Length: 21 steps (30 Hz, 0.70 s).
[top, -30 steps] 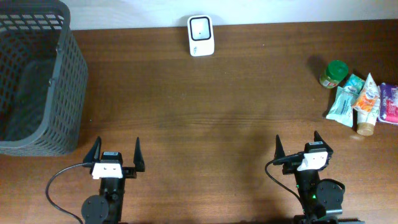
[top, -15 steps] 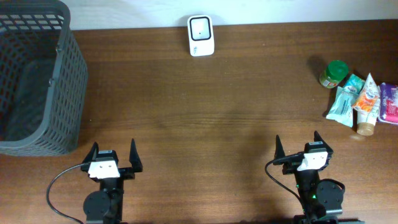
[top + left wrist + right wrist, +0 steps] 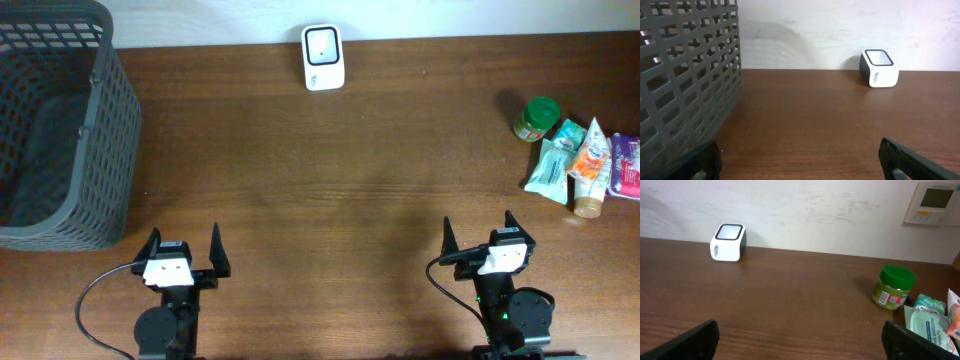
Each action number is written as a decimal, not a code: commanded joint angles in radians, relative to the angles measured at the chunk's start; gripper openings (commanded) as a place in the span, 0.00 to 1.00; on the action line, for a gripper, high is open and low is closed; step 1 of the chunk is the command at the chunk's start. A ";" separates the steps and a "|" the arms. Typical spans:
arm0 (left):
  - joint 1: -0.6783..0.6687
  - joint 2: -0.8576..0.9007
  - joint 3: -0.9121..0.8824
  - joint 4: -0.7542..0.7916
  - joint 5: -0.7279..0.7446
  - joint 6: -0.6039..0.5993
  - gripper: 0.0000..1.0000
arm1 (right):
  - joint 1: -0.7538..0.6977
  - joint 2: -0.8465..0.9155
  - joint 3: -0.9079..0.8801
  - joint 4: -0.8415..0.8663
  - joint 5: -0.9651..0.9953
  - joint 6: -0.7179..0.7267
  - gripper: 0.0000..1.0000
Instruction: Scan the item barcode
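The white barcode scanner (image 3: 323,57) stands at the table's far edge against the wall, and shows in the left wrist view (image 3: 879,67) and the right wrist view (image 3: 728,242). The items lie in a cluster at the far right: a green-lidded jar (image 3: 537,118) (image 3: 894,286), a pale green packet (image 3: 553,166), a white and orange tube (image 3: 592,166) and a purple packet (image 3: 628,166). My left gripper (image 3: 184,236) (image 3: 800,160) and right gripper (image 3: 478,224) (image 3: 800,340) hover near the front edge, both open, holding nothing and far from the items.
A tall grey mesh basket (image 3: 95,130) (image 3: 685,85) fills the back left corner, close to my left arm. A wall thermostat panel (image 3: 936,202) hangs behind the items. Bare brown wood lies between the grippers and the scanner.
My left gripper drew back slightly toward the front edge, then stopped. The right gripper and all objects have stayed put.
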 commanded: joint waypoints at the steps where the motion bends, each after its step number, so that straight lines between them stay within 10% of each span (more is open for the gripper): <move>1: 0.006 -0.007 -0.002 -0.007 0.015 0.019 0.99 | -0.003 -0.006 -0.009 -0.001 0.002 -0.007 0.99; 21: 0.006 -0.007 -0.002 -0.007 0.015 0.019 0.99 | -0.004 -0.007 -0.009 -0.004 0.010 0.029 0.99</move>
